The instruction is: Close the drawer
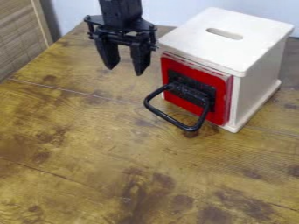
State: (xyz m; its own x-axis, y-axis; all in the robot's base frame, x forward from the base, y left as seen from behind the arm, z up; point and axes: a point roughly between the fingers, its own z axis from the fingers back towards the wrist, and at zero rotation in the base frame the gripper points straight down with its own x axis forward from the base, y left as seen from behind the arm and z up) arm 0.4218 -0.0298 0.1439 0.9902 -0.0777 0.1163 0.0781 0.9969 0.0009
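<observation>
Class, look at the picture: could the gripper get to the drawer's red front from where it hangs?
Probably yes. The gripper hangs left of the drawer with bare table between them; only the black loop handle juts out in front.

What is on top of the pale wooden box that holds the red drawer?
The pale wooden box has nothing resting on its top, only a narrow slot cut into it. What lies below the slot, and behind the red-fronted drawer, cannot be seen.
</observation>
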